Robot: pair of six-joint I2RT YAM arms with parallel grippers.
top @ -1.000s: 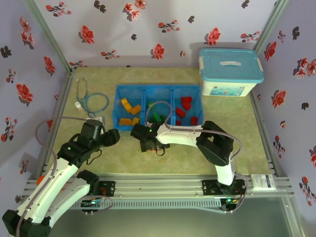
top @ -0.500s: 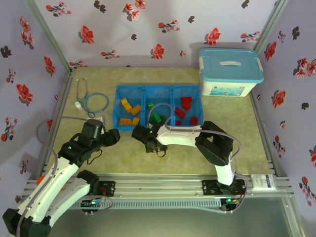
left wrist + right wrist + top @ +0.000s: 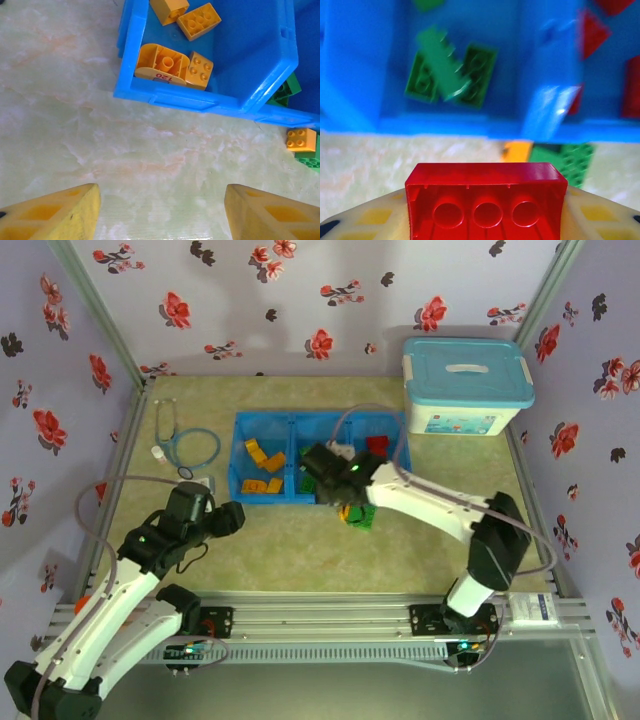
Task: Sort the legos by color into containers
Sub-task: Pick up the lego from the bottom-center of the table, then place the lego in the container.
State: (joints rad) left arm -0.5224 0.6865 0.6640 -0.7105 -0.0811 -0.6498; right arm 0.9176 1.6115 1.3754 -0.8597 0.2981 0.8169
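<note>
On the pale green table (image 3: 420,550) the biggest thing was a white box (image 3: 466,385) with a light-blue lid, which stood at the far right corner, well apart from the arms. Near the middle lay the blue tray (image 3: 240,450), its three compartments side by side. From the near right, the right arm reached across to the tray's front edge, and the right gripper (image 3: 330,482) hung over the front wall of the middle compartment. On its wrist camera the right gripper (image 3: 486,220) was clenched on a red brick (image 3: 485,185), hollow underside toward the lens. At the near left, the left gripper (image 3: 228,517) sat over bare table short of the tray; its wrist view showed the yellow fingers (image 3: 55,212) spread wide with nothing between them. A stethoscope (image 3: 190,448) lay coiled left of the tray. Yellow bricks (image 3: 197,20) lay in the left compartment, one of them tipped against the front wall. Green bricks (image 3: 452,75) lay in the middle compartment and red bricks (image 3: 378,447) in the right one. Just outside the tray's front wall, a loose orange brick (image 3: 301,139) and a loose green brick (image 3: 567,160) sat together on the table, touching or nearly so.
</note>
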